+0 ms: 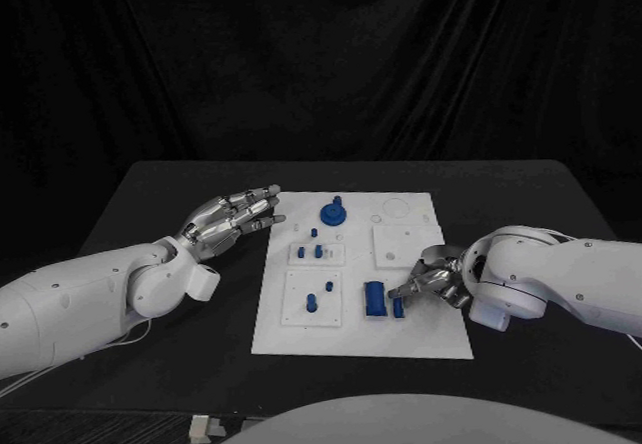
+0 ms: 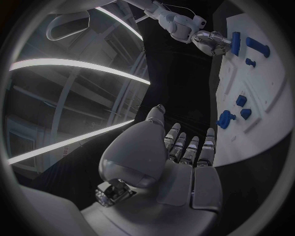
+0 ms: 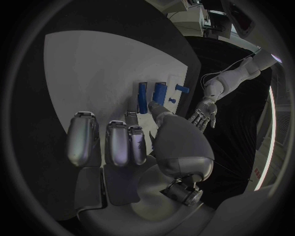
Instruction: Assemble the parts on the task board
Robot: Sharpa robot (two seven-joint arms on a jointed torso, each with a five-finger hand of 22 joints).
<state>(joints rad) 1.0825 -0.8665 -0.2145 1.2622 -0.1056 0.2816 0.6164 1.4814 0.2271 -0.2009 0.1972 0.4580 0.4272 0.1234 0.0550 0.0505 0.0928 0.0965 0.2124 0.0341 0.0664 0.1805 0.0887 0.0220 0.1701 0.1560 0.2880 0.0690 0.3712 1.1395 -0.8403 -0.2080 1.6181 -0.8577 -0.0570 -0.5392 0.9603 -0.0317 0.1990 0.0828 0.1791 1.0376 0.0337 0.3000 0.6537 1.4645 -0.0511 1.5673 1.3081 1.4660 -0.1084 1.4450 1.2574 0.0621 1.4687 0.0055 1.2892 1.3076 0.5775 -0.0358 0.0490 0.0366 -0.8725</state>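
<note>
Fingers of the right hand (image 1: 428, 279) pinch a slim blue part (image 1: 400, 307) at the task board's (image 1: 414, 339) five o'clock corner; left hand (image 1: 235, 218), released, waits at ten o'clock. Advise keeping the part flat and seating it squarely.

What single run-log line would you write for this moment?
left hand: open, beside task board | right hand: pinching small blue part on board | large blue cylinder: beside it

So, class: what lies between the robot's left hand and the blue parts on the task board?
In the head view, only black table and bare white task board edge separate the left hand from the nearest blue parts.
</note>
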